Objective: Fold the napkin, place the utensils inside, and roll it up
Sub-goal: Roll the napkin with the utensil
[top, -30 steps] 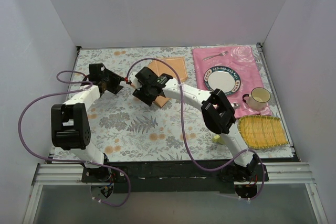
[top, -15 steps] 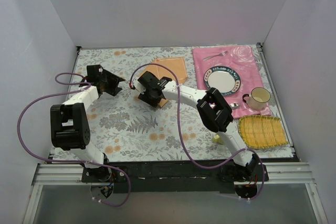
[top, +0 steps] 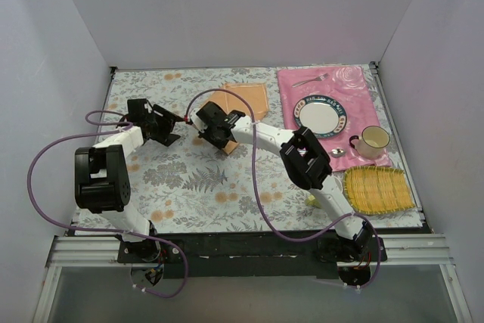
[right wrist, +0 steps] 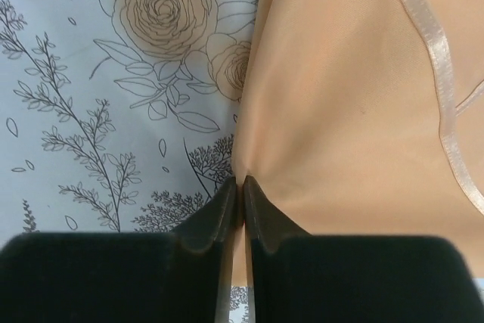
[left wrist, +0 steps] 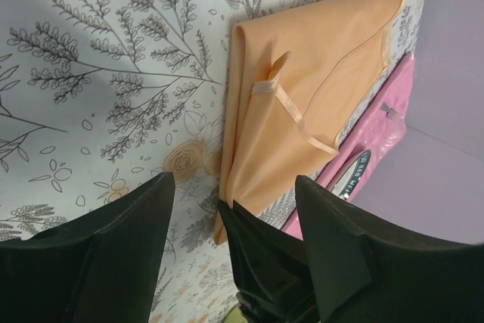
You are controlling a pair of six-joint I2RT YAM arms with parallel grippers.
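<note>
Two claws meet low over a counter (top: pixel 189 179) covered in a floral print. The right claw (right wrist: pixel 242 187) is clenched on the edge of the napkin (left wrist: pixel 302 88), its black fingertips pressed together and the peach-orange cloth puckering at the pinch. From that claw the napkin stretches ahead and to the right, lying folded on the counter with a shiny hem crossing its top layer. The left claw (left wrist: pixel 233 185) is released, its two fingers spread wide with nothing gripped. It hovers just to the left of the right claw, and the napkin begins just beyond its fingertips. Well to the right of both claws lies a pink rose-print placemat (top: pixel 363 85). On it sits a round plate (top: pixel 299 115) with a dark patterned rim, showing its white centre. Farther right on the placemat stands a cream cup (top: pixel 372 141) with a dark rim; what it holds cannot be made out. A silver fork (top: pixel 310 79) lies on the placemat beyond the plate. The spoon (top: pixel 340 152) rests at the placemat's near edge between plate and cup, partly hidden by the right arm. A yellow woven mat (top: pixel 378 189) lies on the counter nearer than the cup.
</note>
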